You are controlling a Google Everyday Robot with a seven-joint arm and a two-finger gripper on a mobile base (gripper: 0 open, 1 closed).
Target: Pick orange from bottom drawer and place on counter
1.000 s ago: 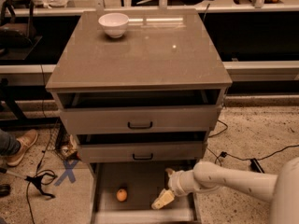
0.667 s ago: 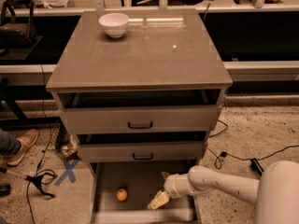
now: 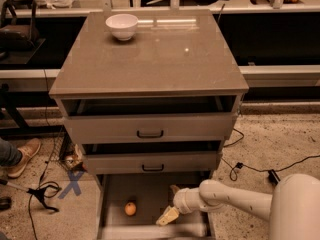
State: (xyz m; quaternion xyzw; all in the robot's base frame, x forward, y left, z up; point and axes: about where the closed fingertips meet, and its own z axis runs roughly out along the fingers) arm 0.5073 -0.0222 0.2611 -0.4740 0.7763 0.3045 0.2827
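Note:
The orange (image 3: 130, 209) lies on the grey floor of the pulled-out bottom drawer (image 3: 150, 186), left of its middle. My gripper (image 3: 170, 203) is down inside that drawer, a short way to the right of the orange and not touching it. Its fingers are spread open and empty, one pale fingertip (image 3: 167, 217) low near the drawer's front, the other higher up. The white arm reaches in from the lower right. The counter (image 3: 150, 59) is the glossy top slab of the cabinet.
A white bowl (image 3: 122, 25) stands at the counter's back left. The two upper drawers (image 3: 150, 129) stand slightly open above the bottom drawer. A person's shoe (image 3: 22, 156), cables and a blue floor mark (image 3: 71, 184) are at the left; more cables lie at the right.
My gripper has moved left inside the bottom drawer, closer to the orange. The orange has not moved.

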